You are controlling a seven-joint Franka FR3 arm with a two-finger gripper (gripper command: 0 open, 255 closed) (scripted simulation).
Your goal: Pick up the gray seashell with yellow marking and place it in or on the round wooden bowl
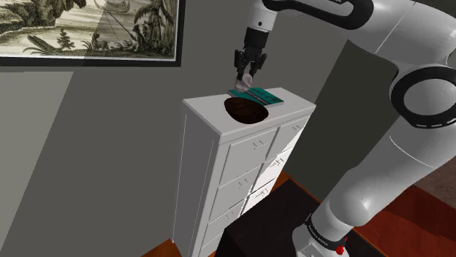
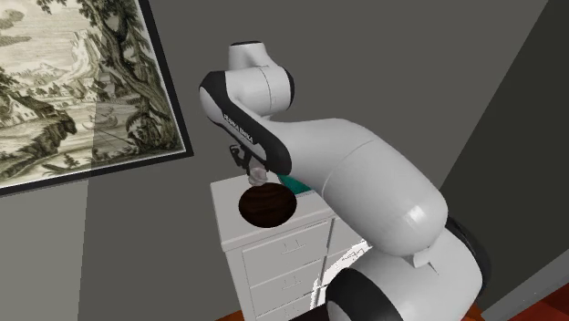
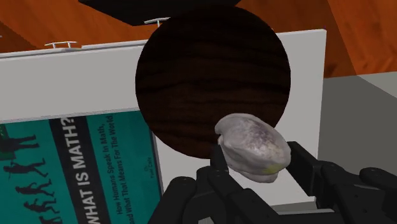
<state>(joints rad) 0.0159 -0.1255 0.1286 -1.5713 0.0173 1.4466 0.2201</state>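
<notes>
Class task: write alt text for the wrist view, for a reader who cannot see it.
The black tool clasps a grey seashell with a yellowish mark, near a dark round wooden bowl on a white cabinet. A teal book lies beside the bowl.

The fingers (image 3: 307,167) clasp the seashell (image 3: 253,147) near the bowl (image 3: 203,76).

A white cabinet (image 1: 241,168) with drawers is seen in the middle of the shoulder view. A teal book (image 1: 269,97), titled "WHAT IS MATH?", is laid flat on its top. A framed landscape print (image 1: 88,29) is hung on the grey wall (image 1: 109,146) at the upper left. A reddish wooden floor (image 1: 416,212) is seen at the lower right.
</notes>
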